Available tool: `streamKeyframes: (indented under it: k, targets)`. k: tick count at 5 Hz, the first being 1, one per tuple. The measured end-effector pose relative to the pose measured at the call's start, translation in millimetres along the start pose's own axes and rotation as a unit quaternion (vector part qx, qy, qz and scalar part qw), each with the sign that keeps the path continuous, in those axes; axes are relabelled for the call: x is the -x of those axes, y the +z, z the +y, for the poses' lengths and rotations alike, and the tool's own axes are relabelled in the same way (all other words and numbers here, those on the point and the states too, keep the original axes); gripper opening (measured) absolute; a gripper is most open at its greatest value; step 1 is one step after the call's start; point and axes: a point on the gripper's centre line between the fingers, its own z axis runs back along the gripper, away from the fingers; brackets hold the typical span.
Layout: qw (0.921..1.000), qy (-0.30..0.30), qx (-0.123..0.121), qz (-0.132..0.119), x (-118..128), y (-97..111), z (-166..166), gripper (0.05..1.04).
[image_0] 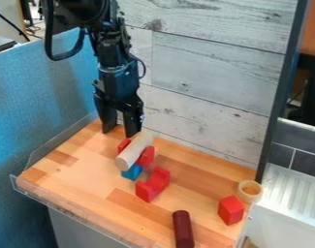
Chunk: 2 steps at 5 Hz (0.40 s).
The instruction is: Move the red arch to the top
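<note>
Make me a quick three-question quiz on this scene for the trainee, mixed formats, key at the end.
1. True or false: the pale cylinder lies over red pieces.
2. Which is nearest the wooden ring?
a) the blue block
b) the red cube
c) the front red arch
3. Fill in "together" or "apart": the fingers of the gripper are ____.

Key: 1 true; 2 b; 3 apart.
</note>
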Motion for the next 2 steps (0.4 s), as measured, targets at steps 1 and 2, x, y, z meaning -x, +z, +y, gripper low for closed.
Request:
streamKeyframes:
  k: [1, 2]
  targets:
    - [0.9998, 0.007, 0.009, 0.014, 3.7, -12.8, -2.5, 1.001]
    - [0.9964, 0.083, -0.009, 0.008, 1.1, -16.8, -2.9, 1.001]
